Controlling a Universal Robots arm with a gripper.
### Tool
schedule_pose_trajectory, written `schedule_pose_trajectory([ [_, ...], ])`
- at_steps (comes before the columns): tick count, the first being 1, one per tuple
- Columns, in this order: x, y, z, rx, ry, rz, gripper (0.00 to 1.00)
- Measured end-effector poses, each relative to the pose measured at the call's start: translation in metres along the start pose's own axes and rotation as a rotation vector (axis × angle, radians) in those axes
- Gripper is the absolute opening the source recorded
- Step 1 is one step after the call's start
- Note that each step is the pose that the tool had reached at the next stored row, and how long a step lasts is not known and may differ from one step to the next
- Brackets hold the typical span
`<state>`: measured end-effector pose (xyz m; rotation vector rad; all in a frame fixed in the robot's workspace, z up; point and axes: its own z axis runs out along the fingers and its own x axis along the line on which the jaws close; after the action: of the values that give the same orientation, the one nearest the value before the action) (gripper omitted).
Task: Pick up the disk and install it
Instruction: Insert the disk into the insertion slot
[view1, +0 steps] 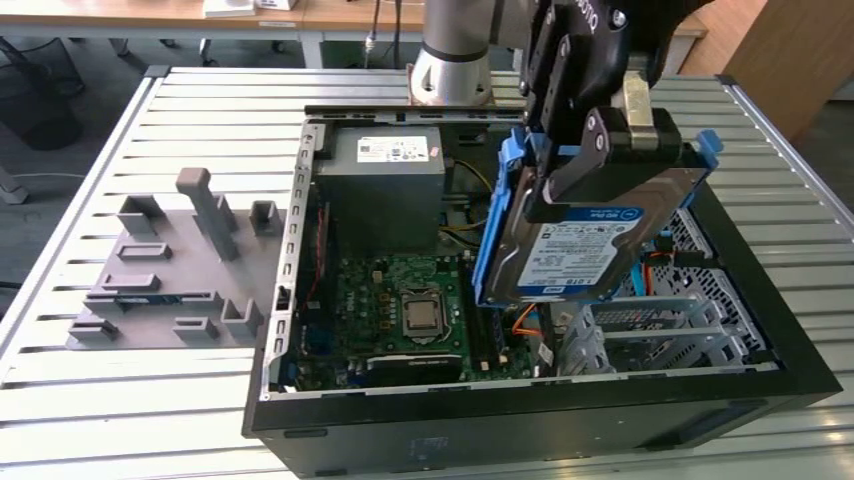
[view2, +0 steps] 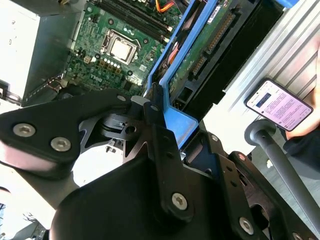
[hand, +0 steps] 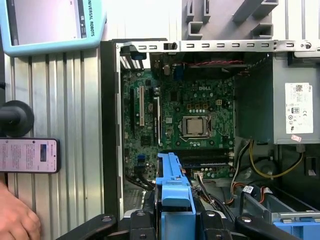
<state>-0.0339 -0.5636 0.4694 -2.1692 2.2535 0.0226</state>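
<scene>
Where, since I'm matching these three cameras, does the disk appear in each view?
Exterior view: the disk is tilted above the open case, toward the exterior view's right, clamped between the fingers.
Second wrist view: its green circuit side and blue frame lie beside the motherboard.
First wrist view: its blue frame edge stands before the motherboard.
Shared landmark: the processor socket on the motherboard.

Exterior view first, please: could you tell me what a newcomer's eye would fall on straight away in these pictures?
The disk, silver with a blue frame, hangs tilted in the gripper above the open computer case. Inside the case lies the green circuit board, and a grey moulded block sits on the slatted table at the exterior view's left.
</scene>
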Motion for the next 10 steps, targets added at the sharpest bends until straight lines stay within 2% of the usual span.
schedule_pose_trajectory([
  [2,-0.0002,-0.0062,0.0007,0.0,0.0001,0.0,0.36],
  [10,-0.0016,-0.0424,0.0052,-0.0029,0.0004,0.0,0.36],
])
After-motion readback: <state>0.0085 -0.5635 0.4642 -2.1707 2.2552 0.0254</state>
